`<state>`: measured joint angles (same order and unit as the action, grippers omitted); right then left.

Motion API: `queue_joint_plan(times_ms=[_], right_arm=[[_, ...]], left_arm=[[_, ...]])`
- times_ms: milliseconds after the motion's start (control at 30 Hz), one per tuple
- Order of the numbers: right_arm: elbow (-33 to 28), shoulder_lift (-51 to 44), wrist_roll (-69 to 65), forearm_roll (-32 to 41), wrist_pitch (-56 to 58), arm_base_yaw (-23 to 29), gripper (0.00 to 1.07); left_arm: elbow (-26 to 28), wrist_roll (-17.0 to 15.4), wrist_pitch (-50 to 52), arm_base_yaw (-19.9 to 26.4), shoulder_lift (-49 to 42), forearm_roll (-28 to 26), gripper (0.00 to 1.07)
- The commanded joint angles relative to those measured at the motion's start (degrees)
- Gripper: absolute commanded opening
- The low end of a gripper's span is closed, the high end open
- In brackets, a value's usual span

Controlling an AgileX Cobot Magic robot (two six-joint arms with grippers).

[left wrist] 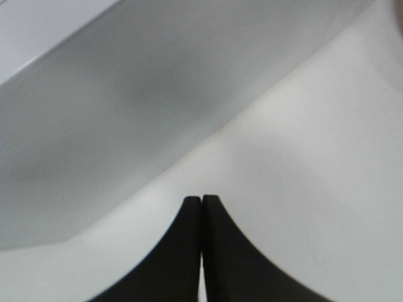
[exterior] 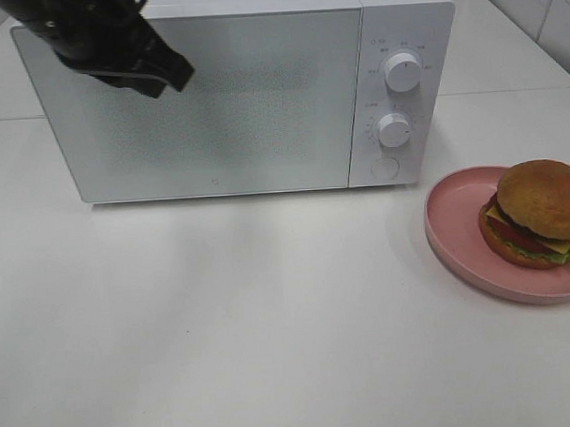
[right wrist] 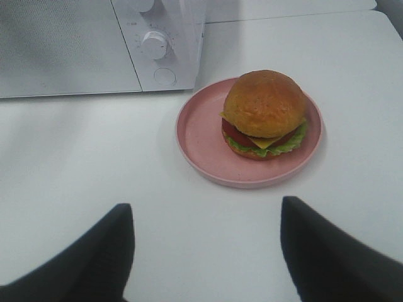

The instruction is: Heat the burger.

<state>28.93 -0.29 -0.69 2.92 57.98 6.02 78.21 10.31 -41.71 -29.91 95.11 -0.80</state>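
While the microwave (exterior: 234, 93) stands with its door shut at the back of the white desk (exterior: 223, 319), the exterior high view shows the left gripper (exterior: 172, 75) held up in front of the upper left corner of that door, dark and blurred, with nothing visibly in it. To the right of the door sit two white knobs (exterior: 403, 71), one above the other, over a round button (exterior: 385, 168). Near the right edge of this view, well apart from the left gripper, the burger (exterior: 538, 214) rests on a pink plate (exterior: 454, 217) just beside the microwave's lower right corner.

From the left wrist view, the left gripper (left wrist: 201, 202) has its two black fingertips pressed together, holding nothing, above bare desk beside the grey speckled microwave door (left wrist: 126, 107).

From the right wrist view, the right gripper (right wrist: 208, 214) stands wide apart and empty, its dark fingers (right wrist: 94, 264) low over the desk. Beyond them the burger (right wrist: 264, 113) sits upright on the plate (right wrist: 201, 138), bun on top with tomato, cheese and lettuce showing at its edge.
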Motion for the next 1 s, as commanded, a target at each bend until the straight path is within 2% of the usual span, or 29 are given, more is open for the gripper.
queue_joint_plan(times_ms=[33,100,133,167,233,267,300,333,400,433,467,533,567,600,667,700,733,800,833,900,1000], right_arm=[[-0.06,-1.49,0.69,-0.17,-0.69,0.00,0.64],[-0.06,-1.49,0.69,-0.17,-0.69,0.00,0.64],[-0.06,-1.49,0.69,-0.17,-0.69,0.00,0.64],[-0.06,-1.49,0.69,-0.17,-0.69,0.00,0.64],[-0.06,-1.49,0.69,-0.17,-0.69,0.00,0.64],[-0.06,-1.49,0.69,-0.17,-0.69,0.00,0.64],[-0.06,-1.49,0.69,-0.17,-0.69,0.00,0.64],[-0.06,-1.49,0.69,-0.17,-0.69,0.00,0.64],[-0.06,-1.49,0.34,-0.17,-0.74,0.00,0.64],[-0.06,-1.49,0.34,-0.17,-0.74,0.00,0.64],[-0.06,-1.49,0.34,-0.17,-0.74,0.00,0.64],[-0.06,-1.49,0.34,-0.17,-0.74,0.00,0.64],[-0.06,-1.49,0.34,-0.17,-0.74,0.00,0.64],[-0.06,-1.49,0.34,-0.17,-0.74,0.00,0.64],[-0.06,-1.49,0.34,-0.17,-0.74,0.00,0.64],[-0.06,-1.49,0.34,-0.17,-0.74,0.00,0.64],[-0.06,-1.49,0.34,-0.17,-0.74,0.00,0.64],[-0.06,-1.49,0.34,-0.17,-0.74,0.00,0.64],[-0.06,-1.49,0.34,-0.17,-0.74,0.00,0.64],[-0.06,-1.49,0.34,-0.17,-0.74,0.00,0.64],[-0.06,-1.49,0.34,-0.17,-0.74,0.00,0.64]], left_arm=[[-1.78,-1.72,-3.50,2.41,-2.69,-0.63,0.00],[-5.33,-1.72,-5.21,5.96,-6.65,-0.74,0.00],[-5.33,-1.72,-5.21,5.96,-6.65,-0.74,0.00],[-8.42,-2.18,-5.33,8.37,-10.03,-0.80,0.00],[-10.14,-2.69,-5.33,9.74,-12.09,-0.80,0.00],[-13.24,-3.15,-5.33,12.66,-16.04,-0.80,0.00],[-13.24,-3.15,-5.33,12.66,-16.04,-0.80,0.00],[-16.44,-3.21,-5.61,15.30,-20.63,-0.80,0.00],[-18.22,-3.09,-6.13,16.73,-23.03,-0.69,0.00],[-21.77,-2.81,-7.79,19.25,-27.39,-0.23,0.00],[-21.77,-2.81,-7.79,19.25,-27.39,-0.23,0.00],[-26.53,-2.98,-10.26,22.92,-34.38,0.06,0.00],[-26.53,-2.98,-10.26,22.92,-34.38,0.06,0.00],[-29.34,-3.09,-11.06,24.29,-39.71,0.06,0.00],[-30.71,-3.27,-11.52,24.75,-42.34,0.06,0.00],[-32.95,-3.78,-13.01,25.27,-47.10,0.06,0.00],[-32.95,-3.78,-13.01,25.27,-47.10,0.06,0.00],[-36.15,-4.30,-15.58,25.27,-54.55,0.06,0.00],[-36.15,-4.30,-15.58,25.27,-54.55,0.06,0.00],[-38.45,-4.41,-17.93,25.27,-62.22,-0.17,0.00],[-39.76,-4.47,-19.14,25.27,-66.75,-0.46,0.00]])
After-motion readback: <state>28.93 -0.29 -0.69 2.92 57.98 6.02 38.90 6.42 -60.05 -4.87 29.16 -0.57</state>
